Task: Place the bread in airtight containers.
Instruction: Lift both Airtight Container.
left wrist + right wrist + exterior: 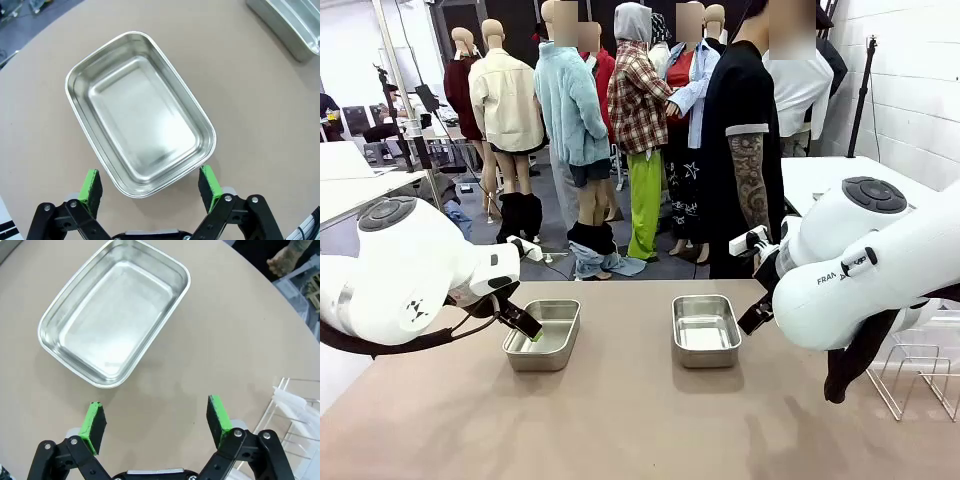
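**Two steel containers, lidless and empty**

Front: left container (542, 335) and right container (706, 328) on the table (620, 430), mid-table, well apart.
Left wrist: left gripper (150, 182), fingers spread, above the left container.
Right wrist: right gripper (156, 420), fingers spread, over bare table.
Likely stiff, light and slick; pinch the rolled rim.

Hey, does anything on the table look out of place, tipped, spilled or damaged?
Nothing stands out. The left rectangular stainless-steel pan and the right rectangular stainless-steel pan sit flat and upright on the tan table, undented, nothing spilled. The left gripper and right gripper hover with fingers open.
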Action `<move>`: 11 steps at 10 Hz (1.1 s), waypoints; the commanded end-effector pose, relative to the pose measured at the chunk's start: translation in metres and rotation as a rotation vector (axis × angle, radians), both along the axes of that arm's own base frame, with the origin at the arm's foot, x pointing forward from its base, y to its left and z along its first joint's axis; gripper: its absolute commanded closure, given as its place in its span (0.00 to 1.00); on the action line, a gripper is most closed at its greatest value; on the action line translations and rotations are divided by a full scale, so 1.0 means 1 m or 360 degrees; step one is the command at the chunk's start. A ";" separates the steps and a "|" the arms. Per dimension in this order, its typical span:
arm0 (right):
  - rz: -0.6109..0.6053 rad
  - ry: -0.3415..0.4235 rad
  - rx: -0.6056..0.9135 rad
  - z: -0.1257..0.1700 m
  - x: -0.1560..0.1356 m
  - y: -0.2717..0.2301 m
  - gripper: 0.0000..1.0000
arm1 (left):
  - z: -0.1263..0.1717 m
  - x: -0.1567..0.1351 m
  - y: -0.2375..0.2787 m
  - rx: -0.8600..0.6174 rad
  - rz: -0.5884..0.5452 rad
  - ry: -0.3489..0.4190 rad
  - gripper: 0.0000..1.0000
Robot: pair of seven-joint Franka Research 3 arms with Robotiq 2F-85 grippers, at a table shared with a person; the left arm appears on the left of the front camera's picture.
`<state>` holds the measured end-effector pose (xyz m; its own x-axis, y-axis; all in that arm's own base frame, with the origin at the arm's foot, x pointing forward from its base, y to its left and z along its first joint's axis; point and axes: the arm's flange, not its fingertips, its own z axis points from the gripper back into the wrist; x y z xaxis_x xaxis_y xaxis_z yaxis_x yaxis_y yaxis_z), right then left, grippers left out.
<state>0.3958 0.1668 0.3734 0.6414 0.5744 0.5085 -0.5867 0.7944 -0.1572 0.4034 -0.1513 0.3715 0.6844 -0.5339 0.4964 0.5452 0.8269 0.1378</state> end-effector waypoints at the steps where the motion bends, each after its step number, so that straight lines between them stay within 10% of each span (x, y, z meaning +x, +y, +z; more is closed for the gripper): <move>1: 0.0000 0.0000 0.0000 0.000 0.000 0.000 0.00 | 0.000 0.000 0.000 0.0000 0.0000 0.0000 0.00; 11: 0.0055 -0.0105 -0.0069 0.018 -0.005 0.004 0.00 | 0.021 0.004 -0.004 0.0010 -0.0041 -0.0069 0.00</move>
<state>0.3955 0.1677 0.3788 0.6230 0.5902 0.5134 -0.5960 0.7832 -0.1772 0.4046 -0.1545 0.3772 0.6740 -0.5380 0.5063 0.5495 0.8231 0.1433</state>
